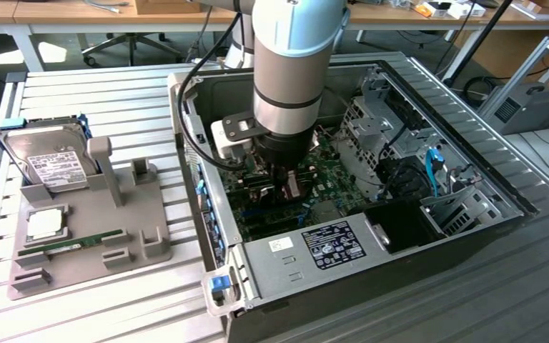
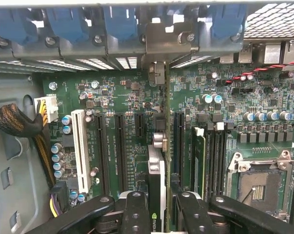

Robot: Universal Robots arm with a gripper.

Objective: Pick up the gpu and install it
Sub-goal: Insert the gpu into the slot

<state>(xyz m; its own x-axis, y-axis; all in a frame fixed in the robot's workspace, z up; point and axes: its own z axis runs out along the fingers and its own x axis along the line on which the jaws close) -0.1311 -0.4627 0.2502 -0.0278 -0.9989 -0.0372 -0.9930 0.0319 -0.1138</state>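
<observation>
Wrist view: the gripper [image 2: 161, 217] is closed part way. Its two fingers [image 2: 135, 214] squeeze the gpu [image 2: 161, 165] from both flat sides. We see the card on its thin edge. It stands straight up over the green board [image 2: 118, 97], just beside a long black slot [image 2: 177, 141]. I cannot tell if the card is pushed into a slot yet.

In the exterior view, the arm [image 1: 289, 64] goes down into the open case [image 1: 303, 250]. A stand [image 1: 94, 236] with a hard drive [image 1: 51, 161] sits on the worktop [image 1: 103, 93], at 9 o'clock from the case.

The card looks light and stiff, so I think it will not bend or flop. It is likely easy to break, because small parts cover it. The best place to hold seems to be the two flat sides near the top edge, away from the edge that goes in the slot. The sides may be smooth, so a firm, even squeeze should stop slips. Pushing it in crooked could hurt the card or the slot.
</observation>
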